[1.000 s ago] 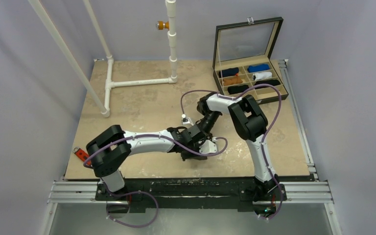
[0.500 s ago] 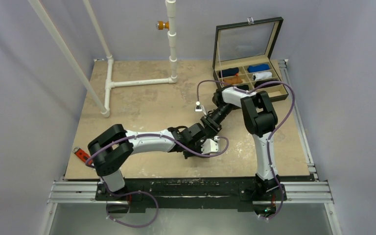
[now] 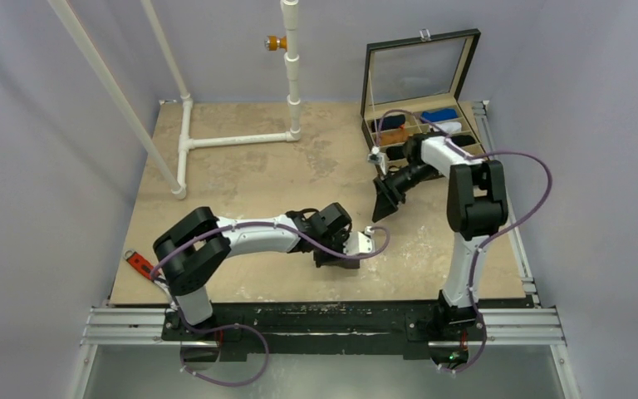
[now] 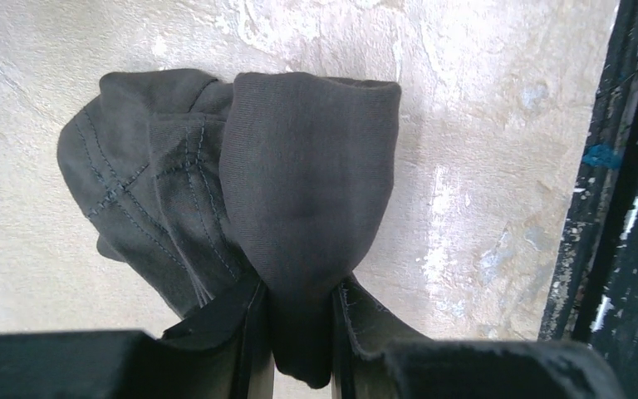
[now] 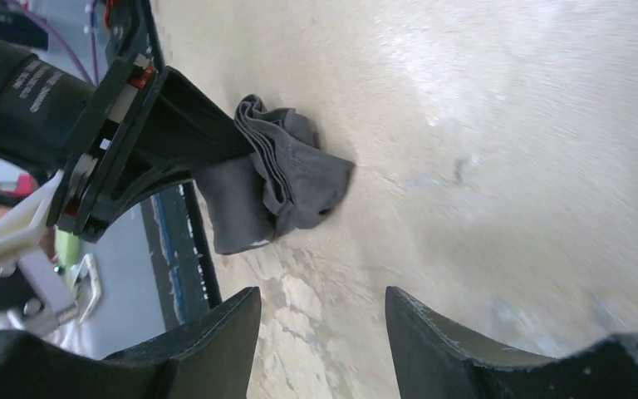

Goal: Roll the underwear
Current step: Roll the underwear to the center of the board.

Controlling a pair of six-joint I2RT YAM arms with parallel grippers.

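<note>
Presently: dark charcoal soft-fabric underwear (image 4: 299,183) lies bunched on the mottled beige tabletop (image 4: 482,166), close to its near edge, with the black metal frame rail (image 4: 631,249) just beside it. The shape is a loose two-lobed bundle, not a tight roll: one smooth fold in the middle, and a stitched, creased lobe bulging to one side.

Left end effector (image 4: 301,341): fingers pressed together on the tail of the smooth fold, pinching cloth between them. The bundle rests on the surface, not lifted, as far as the wrist views show.

Right end effector (image 5: 322,332): fingers spread, nothing between them, well apart from the garment, hanging near the black compartment box with glass lid (image 3: 419,71).

Judgement: the roll is formed but slack, so the step in hand is tightening and closing it. To do it well:
- Hold the left pinch firm so the layers do not spring open.
- Bring the right in low, fingers wide, onto the stitched lobe.
- Tuck that lobe under the smooth fold rather than pull it.
- Work away from the rail, so cloth does not slip off the edge.
</note>
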